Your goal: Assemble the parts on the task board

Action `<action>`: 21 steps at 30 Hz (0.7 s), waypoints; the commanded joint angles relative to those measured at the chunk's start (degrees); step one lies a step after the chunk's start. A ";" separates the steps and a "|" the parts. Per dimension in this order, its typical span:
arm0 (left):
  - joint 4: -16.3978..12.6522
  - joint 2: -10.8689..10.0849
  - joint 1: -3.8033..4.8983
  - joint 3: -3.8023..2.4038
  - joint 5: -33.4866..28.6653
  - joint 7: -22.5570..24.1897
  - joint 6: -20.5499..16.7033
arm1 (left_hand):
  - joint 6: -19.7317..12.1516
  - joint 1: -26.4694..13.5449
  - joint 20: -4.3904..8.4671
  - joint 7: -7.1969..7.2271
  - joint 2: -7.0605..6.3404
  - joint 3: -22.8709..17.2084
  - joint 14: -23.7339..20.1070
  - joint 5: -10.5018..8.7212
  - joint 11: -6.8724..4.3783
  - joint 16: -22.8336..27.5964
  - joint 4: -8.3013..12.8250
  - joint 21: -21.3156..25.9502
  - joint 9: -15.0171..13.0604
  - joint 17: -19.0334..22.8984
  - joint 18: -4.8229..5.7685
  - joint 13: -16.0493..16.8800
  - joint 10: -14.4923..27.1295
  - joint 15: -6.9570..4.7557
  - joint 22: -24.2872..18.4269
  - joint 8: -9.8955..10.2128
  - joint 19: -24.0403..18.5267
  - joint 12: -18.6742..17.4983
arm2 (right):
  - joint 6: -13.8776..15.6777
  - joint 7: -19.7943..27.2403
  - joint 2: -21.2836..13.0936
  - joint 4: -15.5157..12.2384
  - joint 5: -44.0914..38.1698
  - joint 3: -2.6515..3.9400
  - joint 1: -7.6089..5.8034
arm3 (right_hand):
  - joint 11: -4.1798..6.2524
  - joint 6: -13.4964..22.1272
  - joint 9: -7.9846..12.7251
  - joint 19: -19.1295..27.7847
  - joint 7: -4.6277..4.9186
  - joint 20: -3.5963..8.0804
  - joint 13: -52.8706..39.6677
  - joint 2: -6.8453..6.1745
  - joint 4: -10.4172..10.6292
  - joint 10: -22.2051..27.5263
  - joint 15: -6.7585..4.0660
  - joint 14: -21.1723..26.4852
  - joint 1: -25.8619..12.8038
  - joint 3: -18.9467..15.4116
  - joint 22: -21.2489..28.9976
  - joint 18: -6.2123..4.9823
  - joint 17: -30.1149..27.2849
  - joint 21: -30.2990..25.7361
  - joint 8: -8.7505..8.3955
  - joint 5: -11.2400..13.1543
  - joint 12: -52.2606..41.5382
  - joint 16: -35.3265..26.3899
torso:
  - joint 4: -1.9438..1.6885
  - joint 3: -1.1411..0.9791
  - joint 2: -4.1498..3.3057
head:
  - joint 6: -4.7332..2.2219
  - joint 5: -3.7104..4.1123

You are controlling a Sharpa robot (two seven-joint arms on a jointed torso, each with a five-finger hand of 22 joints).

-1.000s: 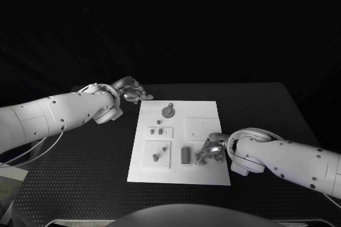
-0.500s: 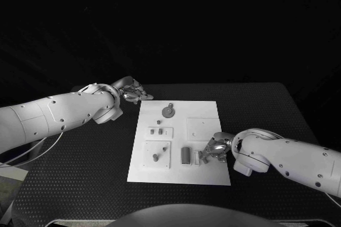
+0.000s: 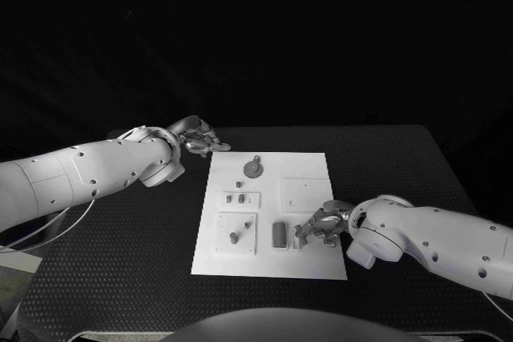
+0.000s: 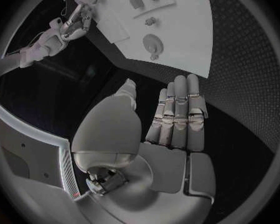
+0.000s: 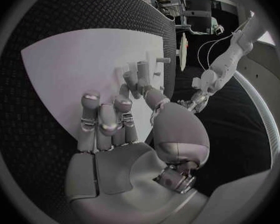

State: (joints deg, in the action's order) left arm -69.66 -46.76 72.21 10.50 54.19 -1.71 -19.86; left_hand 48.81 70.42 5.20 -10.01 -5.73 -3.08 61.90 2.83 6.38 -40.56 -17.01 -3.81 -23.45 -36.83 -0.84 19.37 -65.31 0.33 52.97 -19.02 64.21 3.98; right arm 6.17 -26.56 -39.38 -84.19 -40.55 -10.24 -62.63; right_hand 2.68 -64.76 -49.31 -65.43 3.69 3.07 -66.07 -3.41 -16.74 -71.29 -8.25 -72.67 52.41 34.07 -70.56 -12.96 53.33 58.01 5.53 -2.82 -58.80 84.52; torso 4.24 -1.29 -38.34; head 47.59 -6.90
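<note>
The white task board [image 3: 305,171] lies mid-table with grey parts on it: a round disc [image 3: 253,168] at the far end, two small blocks [image 3: 236,199], pegs [image 3: 235,237] on a raised plate, and a cylinder [image 3: 279,234] lying on its side near the front. My right hand [image 3: 321,228] hovers over the board's near right part, just right of the cylinder, fingers curled in with a small grey part held between thumb and index finger. Its thumb reaches toward the cylinder. My left hand [image 3: 199,142] floats off the board's far left corner, fingers straight and together [image 4: 177,114], holding nothing.
The black table [image 3: 406,164] spreads around the board on all sides. A flat square plate [image 3: 305,193] sits on the board's right half, just beyond my right hand. The left wrist view shows the disc [image 4: 154,43] on the board [image 4: 184,45].
My right forearm has swung slightly inward and nearer, while its hand stays beside the cylinder. The left arm and the other parts have not moved, but the grey part at my right fingertips has shifted.
</note>
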 commanded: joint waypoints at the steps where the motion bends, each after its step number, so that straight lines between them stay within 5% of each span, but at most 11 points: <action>1: -0.12 0.05 0.05 -0.03 -0.03 0.22 0.50 | 0.45 0.48 0.03 0.14 0.03 0.44 0.33 0.06 0.07 0.37 0.06 -0.16 0.06 -0.08 -0.77 -0.05 -0.01 0.03 -0.05 0.24 0.24 0.02 | -0.28 -0.99 0.16 -0.29 4.36 -0.01 0.03 | -0.04 -0.40 0.09 -0.31 -0.01 0.02 0.06 -0.58 0.08 -0.49 0.04 -0.36 0.08 -0.40 0.09 -2.04 0.04 0.29 0.24 0.18 -0.32 0.35 | -0.02 0.01 -0.02 | 0.08 0.02; 21: -0.14 0.00 0.05 -0.02 -0.03 0.15 0.73 | 0.49 0.42 0.04 0.15 0.06 0.61 0.34 0.06 0.07 0.41 0.07 -0.15 0.10 -0.09 -0.77 -0.06 -0.02 0.02 -0.10 0.26 0.26 0.02 | 0.16 -1.75 0.92 0.79 -2.62 -0.15 0.04 | 0.00 -0.63 0.29 -0.44 -0.05 -0.04 0.21 -1.53 0.35 -0.62 -0.07 -0.44 -2.27 -1.64 0.34 -2.04 -0.21 0.18 0.03 0.19 -0.08 0.30 | 0.00 -0.03 -0.03 | 0.21 0.05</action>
State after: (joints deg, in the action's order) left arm -69.69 -46.81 72.22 10.51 54.20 -1.75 -19.74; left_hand 48.98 70.41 5.20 -9.84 -5.73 -2.77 61.89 2.83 6.30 -40.34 -17.00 -3.81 -23.41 -36.86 -0.84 19.38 -65.39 0.34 52.93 -19.02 64.21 3.98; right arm 6.20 -28.14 -38.63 -83.31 -40.54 -10.36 -62.63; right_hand 2.68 -64.95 -49.07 -65.43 3.49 3.06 -65.93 -5.15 -16.34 -71.68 -8.15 -72.77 50.67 32.73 -70.27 -13.09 53.18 58.01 5.67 -2.83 -58.80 84.52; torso 4.23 -1.29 -38.36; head 47.75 -6.86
